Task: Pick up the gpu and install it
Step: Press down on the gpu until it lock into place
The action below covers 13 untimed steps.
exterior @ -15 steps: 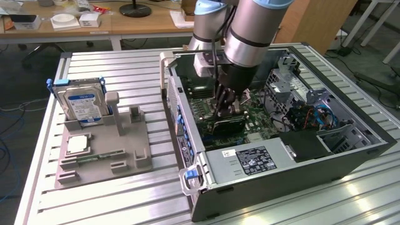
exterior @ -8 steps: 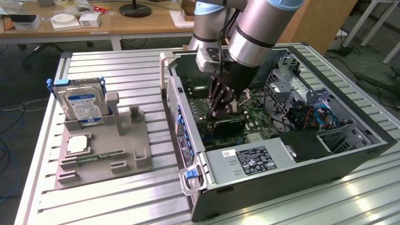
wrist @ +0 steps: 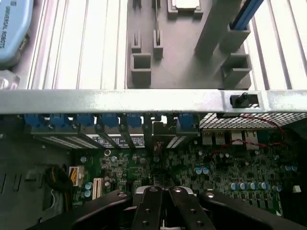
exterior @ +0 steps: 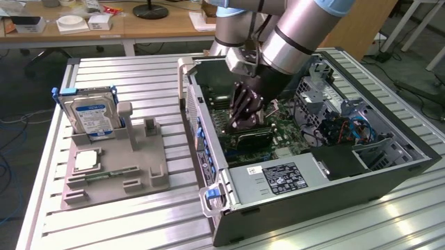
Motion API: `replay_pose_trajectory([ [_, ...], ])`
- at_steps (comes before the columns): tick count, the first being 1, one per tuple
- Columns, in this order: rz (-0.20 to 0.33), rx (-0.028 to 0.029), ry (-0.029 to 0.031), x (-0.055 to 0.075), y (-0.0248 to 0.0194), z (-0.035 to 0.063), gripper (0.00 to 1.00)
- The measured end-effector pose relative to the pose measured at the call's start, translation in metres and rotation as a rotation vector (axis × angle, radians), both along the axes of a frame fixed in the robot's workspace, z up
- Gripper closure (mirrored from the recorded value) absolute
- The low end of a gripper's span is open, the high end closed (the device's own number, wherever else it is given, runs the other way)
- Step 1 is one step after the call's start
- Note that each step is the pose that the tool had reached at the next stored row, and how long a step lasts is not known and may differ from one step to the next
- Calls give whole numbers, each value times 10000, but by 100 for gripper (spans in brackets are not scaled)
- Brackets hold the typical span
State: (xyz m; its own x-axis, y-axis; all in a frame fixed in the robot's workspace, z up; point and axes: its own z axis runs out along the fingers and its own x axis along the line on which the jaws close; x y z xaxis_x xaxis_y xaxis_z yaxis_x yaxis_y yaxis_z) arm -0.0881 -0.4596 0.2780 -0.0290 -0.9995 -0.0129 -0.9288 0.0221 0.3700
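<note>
Inside the open grey metal computer case (exterior: 292,177), the black hand (exterior: 243,117) is closed, pressing down on the dark green flat gpu (exterior: 251,138), which stands over the green motherboard (wrist: 225,167); judged nearly installed, seating unconfirmed.

Slatted table (exterior: 139,219): tray (exterior: 139,172), computer case (exterior: 334,192)

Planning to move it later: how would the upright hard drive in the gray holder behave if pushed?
The hard drive looks like a rigid metal box, so it is probably stiff and heavy for its size. Standing on edge, tall above the gray holder, it might tip if pushed high. Its smooth label face could be slippery.
</note>
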Motion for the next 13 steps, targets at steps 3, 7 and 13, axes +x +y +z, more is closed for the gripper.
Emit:
replay_pose_trajectory([
  [3, 0, 0, 525, 69, 0, 0, 90],
  [7, 1, 0, 1122, 166, 0, -5, 90],
  [13, 0, 1, 1700, 168, 15, -53, 90],
])
